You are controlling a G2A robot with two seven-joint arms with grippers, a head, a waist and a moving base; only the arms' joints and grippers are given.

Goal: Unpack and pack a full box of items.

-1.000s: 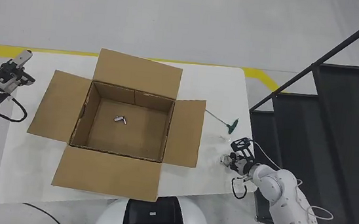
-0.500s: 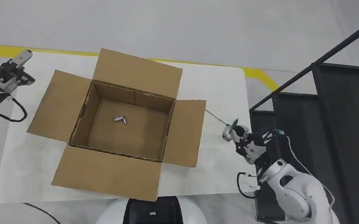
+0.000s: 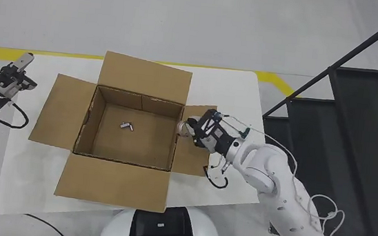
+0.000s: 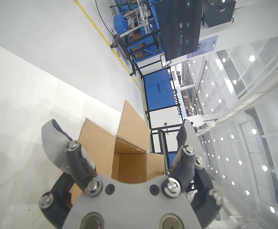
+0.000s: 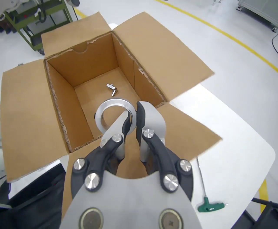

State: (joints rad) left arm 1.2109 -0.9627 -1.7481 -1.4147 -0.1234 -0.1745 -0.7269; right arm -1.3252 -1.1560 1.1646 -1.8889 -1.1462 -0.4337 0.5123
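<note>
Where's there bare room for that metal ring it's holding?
Most of the box floor is bare; only a small metal part lies near its middle. Outside, table beyond the right flap is bare except for the hex key.

Bright, even light falls across the white table (image 3: 233, 95), and shadows stay soft and faint. The box (image 3: 145, 75) goes dimmer down inside. Ceiling lamps (image 4: 252, 58) blaze as white spots far off. There's a glint on the metal ring (image 5: 113, 102). Straight lines bow toward both wrist views' edges.
</note>
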